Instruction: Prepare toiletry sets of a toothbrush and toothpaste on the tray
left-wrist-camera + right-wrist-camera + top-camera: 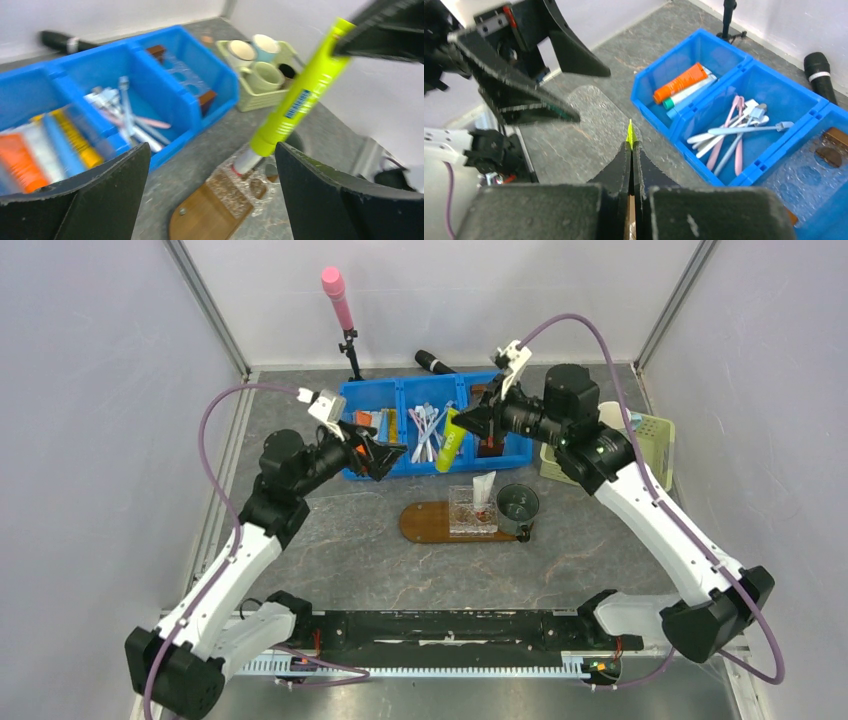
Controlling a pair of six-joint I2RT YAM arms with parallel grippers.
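The table (350, 560) is grey and looks like stone with thin cracks; plain white walls (100, 390) stand on three sides, with metal posts (205, 305) in the back corners. A pink microphone (337, 295) stands on a small stand at the back; a black microphone (432, 362) lies behind the blue bin (400, 380). A pale green basket (655, 435) with cups in it sits at the right.

The tray (425, 522) lies flat in the middle of the table, in front of the bin; a clear holder (470, 515) and a dark cup (518, 505) sit on its right end; a white tube (483, 490) stands up in the holder.

The right gripper (631, 150) pinches the flat end of the green tube (450, 440), its two fingers pressed tight on it; the tube hangs tilted in the air over the front wall of the bin, cap end down. The left gripper (378, 455) is near it with its fingers spread wide apart; they hold nothing, and in the left wrist view they do not touch the tube.

The toothbrush (749, 129) lies in the middle part of the bin with the pink brushes (738, 150); an orange tube (679, 82) lies in the left part.
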